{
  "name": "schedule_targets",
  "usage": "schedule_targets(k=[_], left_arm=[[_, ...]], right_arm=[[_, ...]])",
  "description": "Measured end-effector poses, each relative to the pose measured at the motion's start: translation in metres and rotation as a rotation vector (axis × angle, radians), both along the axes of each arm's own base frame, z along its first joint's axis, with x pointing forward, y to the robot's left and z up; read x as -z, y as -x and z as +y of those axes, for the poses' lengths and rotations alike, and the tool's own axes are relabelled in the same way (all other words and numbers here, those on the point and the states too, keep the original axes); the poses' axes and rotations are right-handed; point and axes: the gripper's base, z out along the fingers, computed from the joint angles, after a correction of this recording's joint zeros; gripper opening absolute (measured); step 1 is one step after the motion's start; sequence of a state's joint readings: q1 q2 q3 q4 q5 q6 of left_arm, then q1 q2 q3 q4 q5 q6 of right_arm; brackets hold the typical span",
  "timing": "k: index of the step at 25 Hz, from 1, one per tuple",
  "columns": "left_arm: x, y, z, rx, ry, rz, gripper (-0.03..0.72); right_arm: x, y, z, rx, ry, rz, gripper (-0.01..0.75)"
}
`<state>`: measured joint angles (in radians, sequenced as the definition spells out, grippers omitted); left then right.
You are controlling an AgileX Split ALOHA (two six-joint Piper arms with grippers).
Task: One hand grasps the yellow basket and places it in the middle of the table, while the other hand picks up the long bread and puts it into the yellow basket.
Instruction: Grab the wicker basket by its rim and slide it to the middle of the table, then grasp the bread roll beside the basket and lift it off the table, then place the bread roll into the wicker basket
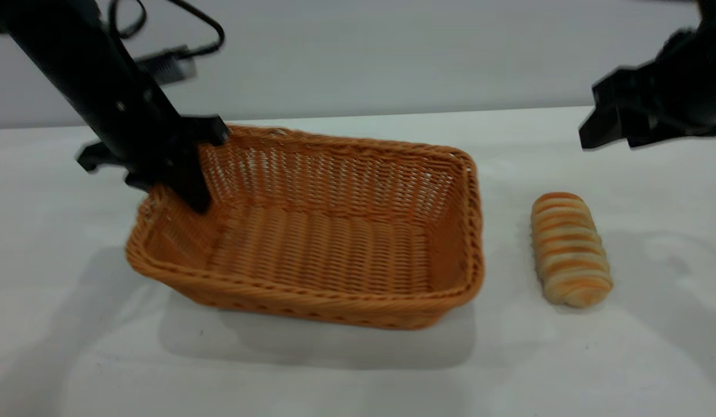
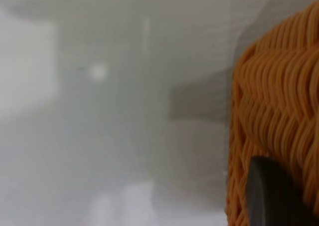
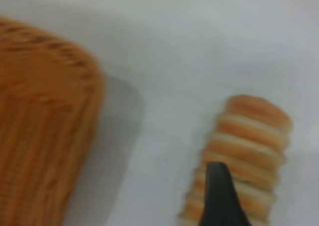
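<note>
The yellow basket (image 1: 334, 255) is near the middle of the table (image 1: 624, 359), with a wide shadow under it. My left gripper (image 1: 169, 194) is shut on its left end wall, one finger inside and one outside. In the left wrist view, a dark fingertip (image 2: 269, 196) lies against the woven wall (image 2: 279, 111). The long bread (image 1: 571, 249) lies on the table just right of the basket. My right gripper (image 1: 609, 136) hangs open and empty above and behind the bread. In the right wrist view, one fingertip (image 3: 219, 196) shows over the bread (image 3: 254, 136), with the basket (image 3: 40, 111) beside it.
A cable runs along the left arm (image 1: 103, 75) above the basket's far left corner. White tabletop lies in front of the basket and to the right of the bread.
</note>
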<state>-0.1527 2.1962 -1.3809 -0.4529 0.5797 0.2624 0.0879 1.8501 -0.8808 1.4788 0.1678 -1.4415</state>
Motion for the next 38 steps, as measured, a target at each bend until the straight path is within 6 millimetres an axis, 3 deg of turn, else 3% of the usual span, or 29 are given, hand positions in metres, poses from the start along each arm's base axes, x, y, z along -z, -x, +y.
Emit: schedule_targets(k=[5,8,11,15,17,19,23,24,28,33,36,38], left_arm=[[0.022,0.000,-0.006,-0.023,0.065,0.052,0.105],[0.023,-0.001,-0.006,-0.022,0.067,0.053,0.136],[0.022,0.000,-0.007,-0.014,0.074,0.060,0.293],[0.011,0.004,-0.009,0.009,0.092,0.086,0.577],[-0.003,0.005,-0.008,0.039,0.083,0.075,0.648],[-0.021,0.007,-0.006,0.076,0.062,0.048,0.664],[-0.070,0.013,-0.003,0.116,0.040,-0.039,0.635],[-0.085,0.016,-0.002,0.122,0.041,-0.064,0.624],[-0.145,0.035,0.002,0.155,0.028,-0.171,0.587],[-0.218,0.075,0.014,0.162,-0.029,-0.289,0.582],[-0.255,0.104,0.022,0.143,-0.064,-0.349,0.581],[-0.274,0.124,0.027,0.125,-0.081,-0.379,0.581]], right_arm=[[0.042,-0.019,-0.022,0.061,0.001,0.091,0.531],[0.060,-0.021,-0.017,0.036,-0.037,0.141,0.531],[0.075,-0.025,-0.007,-0.002,-0.059,0.172,0.531],[0.095,-0.030,0.003,-0.022,-0.051,0.205,0.523],[0.101,-0.031,0.001,0.001,-0.036,0.215,0.493],[0.105,-0.031,-0.001,0.030,-0.026,0.223,0.427],[0.106,-0.031,-0.001,0.030,-0.025,0.226,0.112],[0.105,-0.031,0.000,0.021,-0.028,0.224,0.070],[0.084,-0.028,-0.001,-0.086,0.039,0.179,0.052],[-0.004,-0.019,0.005,-0.172,0.017,0.008,0.052],[-0.042,-0.007,0.029,-0.264,-0.065,-0.049,0.052],[-0.049,-0.001,0.054,-0.347,-0.088,-0.057,0.055]])
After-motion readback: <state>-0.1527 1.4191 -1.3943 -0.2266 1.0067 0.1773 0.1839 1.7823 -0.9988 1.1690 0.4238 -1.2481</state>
